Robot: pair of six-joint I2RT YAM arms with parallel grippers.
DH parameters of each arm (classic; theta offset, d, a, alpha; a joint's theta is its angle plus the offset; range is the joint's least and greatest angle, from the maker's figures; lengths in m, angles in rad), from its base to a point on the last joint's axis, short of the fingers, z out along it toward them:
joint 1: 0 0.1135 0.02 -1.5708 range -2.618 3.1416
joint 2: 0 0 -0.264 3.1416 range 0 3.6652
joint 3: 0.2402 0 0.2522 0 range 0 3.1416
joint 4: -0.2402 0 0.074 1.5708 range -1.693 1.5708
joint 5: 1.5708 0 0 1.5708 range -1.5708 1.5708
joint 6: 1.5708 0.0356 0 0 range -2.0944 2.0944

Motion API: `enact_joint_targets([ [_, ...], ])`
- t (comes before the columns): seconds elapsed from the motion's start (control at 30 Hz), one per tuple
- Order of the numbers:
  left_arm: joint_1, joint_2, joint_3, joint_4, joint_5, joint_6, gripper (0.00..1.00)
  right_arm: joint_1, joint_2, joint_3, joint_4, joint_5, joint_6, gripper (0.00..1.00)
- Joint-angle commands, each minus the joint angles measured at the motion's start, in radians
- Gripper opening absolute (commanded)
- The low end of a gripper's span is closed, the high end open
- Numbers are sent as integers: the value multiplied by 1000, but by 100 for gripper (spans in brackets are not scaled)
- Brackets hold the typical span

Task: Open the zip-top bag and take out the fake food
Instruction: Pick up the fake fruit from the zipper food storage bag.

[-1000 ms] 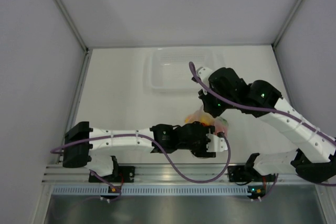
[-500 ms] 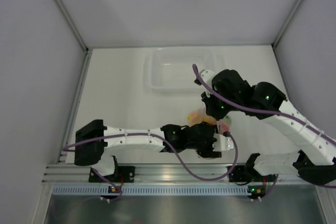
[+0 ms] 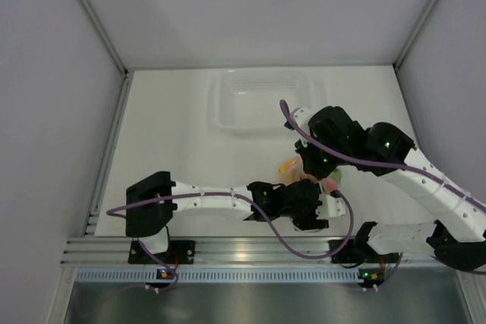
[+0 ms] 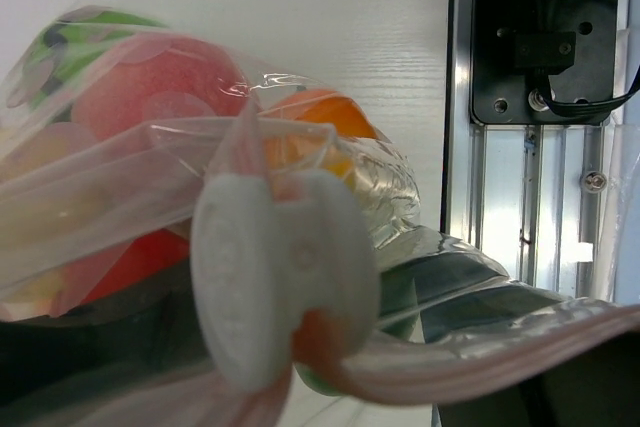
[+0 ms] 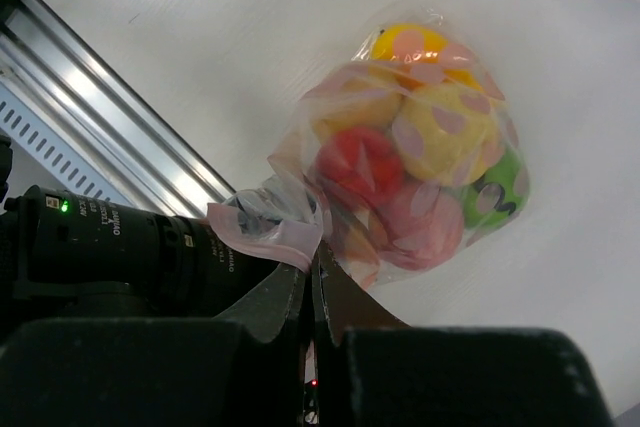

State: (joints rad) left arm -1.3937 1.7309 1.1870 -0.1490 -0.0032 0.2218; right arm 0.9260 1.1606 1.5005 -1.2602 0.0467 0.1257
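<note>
Pointing zip-edge nearward, apparently: zip-top bag

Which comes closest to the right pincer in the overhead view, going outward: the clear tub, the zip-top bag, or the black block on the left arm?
1. The zip-top bag: touching, its edge pinched in the right pincer.
2. The clear tub: farther back, toward the rear wall.
3. The black block on the left arm: farthest, away to the left by the front rail.

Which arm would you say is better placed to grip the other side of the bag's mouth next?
Left, probably. The right gripper is shut on the pink zip strip of the zip-top bag, while the left gripper sits open right beside that strip.
</note>
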Motion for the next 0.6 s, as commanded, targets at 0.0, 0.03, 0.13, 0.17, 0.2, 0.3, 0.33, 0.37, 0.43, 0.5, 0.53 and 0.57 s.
enact_joint_targets([
  [0.0, -21, 68, -27, -118, 123, -42, 63, -18, -58, 55, 206, 21, 6, 0],
  [0.03, -19, 70, -26, -115, 126, -41, 55, -18, -61, 55, 206, 21, 9, 0],
  [0.13, -14, 65, -33, -107, 140, -41, 23, -19, -62, 53, 208, 19, 8, 0],
  [0.17, -13, 64, -35, -103, 138, -41, 17, -19, -62, 52, 208, 19, 8, 0],
  [0.2, -11, 55, -44, -98, 137, -42, 17, -19, -62, 50, 208, 21, 8, 0],
  [0.3, -8, 21, -58, -72, 124, -47, 6, -18, -59, 37, 215, 38, 6, 0],
  [0.33, -8, 9, -75, -46, 118, -47, 1, -19, -59, 21, 220, 48, 9, 0],
  [0.37, -8, -8, -85, -31, 108, -48, 0, -19, -59, 12, 225, 54, 11, 0],
  [0.43, -7, -57, -122, 8, 75, -52, 0, -19, -59, -18, 243, 71, 14, 0],
  [0.5, -2, -103, -144, 57, 57, -55, 0, -19, -59, -43, 268, 64, 17, 0],
  [0.53, -2, -116, -162, 72, 39, -61, 0, -19, -58, -66, 275, 55, 15, 0],
  [0.57, -2, -126, -170, 95, 23, -62, 0, -19, -56, -78, 284, 48, 18, 0],
])
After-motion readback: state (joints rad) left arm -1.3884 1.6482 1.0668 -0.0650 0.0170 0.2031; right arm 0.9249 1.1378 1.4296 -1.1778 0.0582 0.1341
